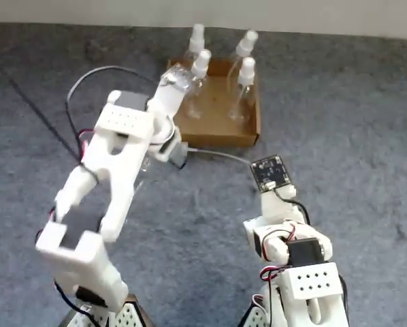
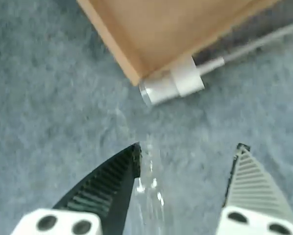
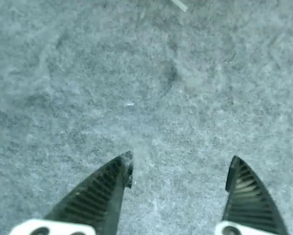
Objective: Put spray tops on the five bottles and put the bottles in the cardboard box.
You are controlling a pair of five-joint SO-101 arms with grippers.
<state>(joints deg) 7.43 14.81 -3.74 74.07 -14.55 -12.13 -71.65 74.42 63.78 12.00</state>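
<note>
Clear bottle lies on the carpet beside the cardboard box corner, spray top loose nearby; left gripper stretched over it, jaws apart, right gripper low, also unclenched

The clear bottle is blurred — cut off at the edge.

No legible text, labels, numbers or signs on any surface.
</note>
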